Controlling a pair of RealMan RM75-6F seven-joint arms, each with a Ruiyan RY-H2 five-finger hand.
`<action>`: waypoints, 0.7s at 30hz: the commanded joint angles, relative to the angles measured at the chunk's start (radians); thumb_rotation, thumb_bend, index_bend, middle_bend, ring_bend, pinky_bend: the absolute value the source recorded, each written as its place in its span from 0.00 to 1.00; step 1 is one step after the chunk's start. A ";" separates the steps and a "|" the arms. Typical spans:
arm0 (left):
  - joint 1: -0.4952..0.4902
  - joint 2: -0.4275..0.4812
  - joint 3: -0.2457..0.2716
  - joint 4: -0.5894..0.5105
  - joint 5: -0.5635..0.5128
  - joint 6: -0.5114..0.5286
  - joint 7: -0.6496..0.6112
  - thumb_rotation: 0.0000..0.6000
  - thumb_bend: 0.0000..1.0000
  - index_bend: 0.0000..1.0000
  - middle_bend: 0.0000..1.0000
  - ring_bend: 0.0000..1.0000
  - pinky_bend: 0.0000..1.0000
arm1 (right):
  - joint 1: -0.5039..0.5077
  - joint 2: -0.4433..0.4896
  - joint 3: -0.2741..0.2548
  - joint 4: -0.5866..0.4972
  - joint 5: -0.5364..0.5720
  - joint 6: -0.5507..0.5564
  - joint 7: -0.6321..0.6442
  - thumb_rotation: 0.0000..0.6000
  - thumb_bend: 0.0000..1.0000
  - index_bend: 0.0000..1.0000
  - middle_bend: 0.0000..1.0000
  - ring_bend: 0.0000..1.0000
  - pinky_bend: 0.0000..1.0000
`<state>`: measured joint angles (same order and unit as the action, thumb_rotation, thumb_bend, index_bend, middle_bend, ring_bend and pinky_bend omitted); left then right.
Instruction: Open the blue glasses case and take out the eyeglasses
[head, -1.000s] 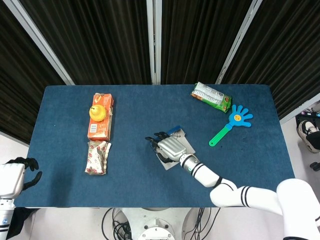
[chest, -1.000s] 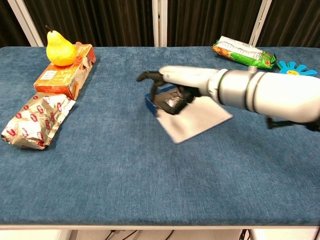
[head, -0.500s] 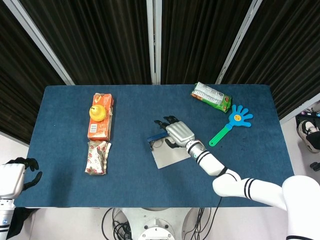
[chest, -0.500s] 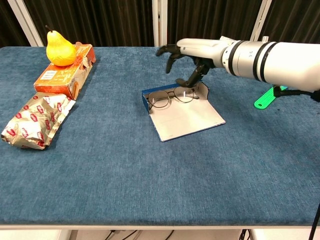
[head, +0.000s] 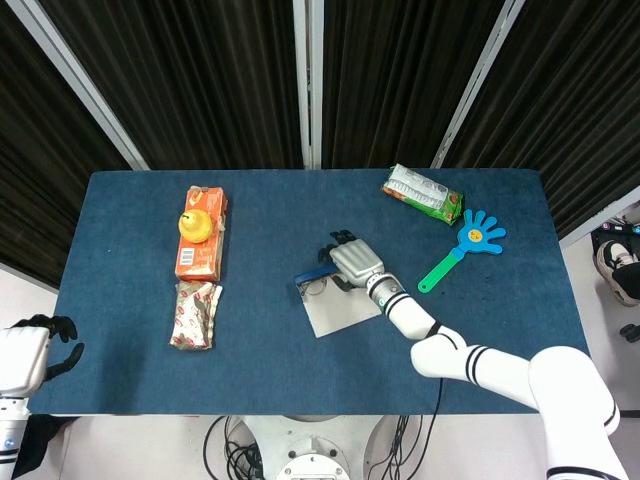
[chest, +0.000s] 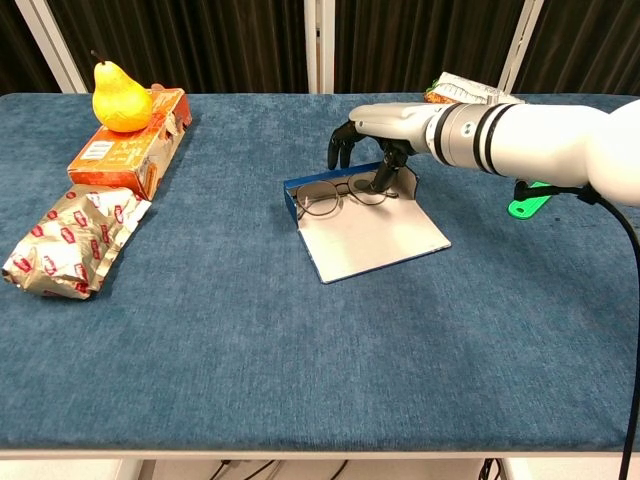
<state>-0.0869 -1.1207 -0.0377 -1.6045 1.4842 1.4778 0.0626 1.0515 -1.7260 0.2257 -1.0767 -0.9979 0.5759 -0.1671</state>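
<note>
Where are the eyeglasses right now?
In the chest view the eyeglasses lie inside the open blue glasses case near the table's middle, just under the right hand.

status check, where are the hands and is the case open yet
Right robot hand over the case's far edge, fingers down, holding nothing. Left robot hand off table, idle. Blue glasses case open, eyeglasses inside. Nothing blocking.

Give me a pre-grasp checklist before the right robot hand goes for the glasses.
1. Blue glasses case open, lid flat: ok.
2. Eyeglasses in the case tray, exposed: ok.
3. Right robot hand over the glasses' right end, fingers pointing down: ok.
4. Fingers already touching the frame: cannot tell.
5. Right robot hand holding nothing: ok.
6. Left robot hand off the table edge, out of the way: ok.
</note>
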 joint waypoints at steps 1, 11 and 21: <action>0.000 0.000 0.000 0.000 0.000 0.000 0.000 1.00 0.28 0.57 0.58 0.46 0.54 | 0.003 -0.003 0.002 0.005 0.002 -0.001 0.003 1.00 0.38 0.34 0.29 0.00 0.00; 0.000 0.000 0.000 0.000 0.000 0.000 -0.001 1.00 0.28 0.57 0.58 0.46 0.53 | 0.010 -0.012 0.003 0.015 0.007 -0.004 0.007 1.00 0.39 0.41 0.31 0.00 0.00; 0.000 0.001 0.000 0.000 0.000 -0.001 -0.003 1.00 0.28 0.57 0.58 0.46 0.53 | 0.015 -0.011 0.005 0.013 0.016 -0.001 0.005 1.00 0.46 0.43 0.32 0.00 0.00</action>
<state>-0.0872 -1.1200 -0.0376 -1.6049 1.4838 1.4767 0.0594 1.0661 -1.7371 0.2307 -1.0639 -0.9823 0.5748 -0.1622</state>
